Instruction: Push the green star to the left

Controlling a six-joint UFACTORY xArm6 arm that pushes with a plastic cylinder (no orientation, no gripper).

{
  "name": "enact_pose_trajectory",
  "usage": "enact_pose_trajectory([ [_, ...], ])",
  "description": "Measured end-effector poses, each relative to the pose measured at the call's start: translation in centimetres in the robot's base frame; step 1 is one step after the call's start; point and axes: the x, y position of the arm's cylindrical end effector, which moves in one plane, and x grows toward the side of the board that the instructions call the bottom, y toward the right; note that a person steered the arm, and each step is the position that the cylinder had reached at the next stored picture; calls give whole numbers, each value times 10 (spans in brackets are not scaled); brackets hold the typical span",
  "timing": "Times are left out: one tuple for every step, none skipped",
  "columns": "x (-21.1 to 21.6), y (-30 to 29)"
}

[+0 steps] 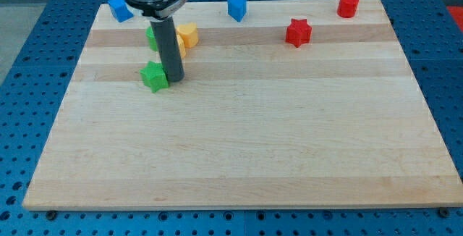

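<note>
The green star (pixel 153 76) lies on the wooden board (pixel 239 149) at the view's upper left. My tip (pixel 174 79) rests on the board right against the star's right side. The dark rod rises from there and hides part of a second green block (pixel 151 38) and part of a yellow block (pixel 188 35) behind it.
A blue block (pixel 119 9) sits at the board's top left corner, another blue block (pixel 236 8) at the top middle. A red star (pixel 297 32) lies right of centre near the top, and a red cylinder-like block (pixel 348 4) near the top right corner.
</note>
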Motion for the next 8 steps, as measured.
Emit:
enact_pose_trajectory([
  [1, -17],
  [3, -32],
  [8, -27],
  [24, 2],
  [39, -4],
  [38, -32],
  [33, -56],
  [26, -70],
])
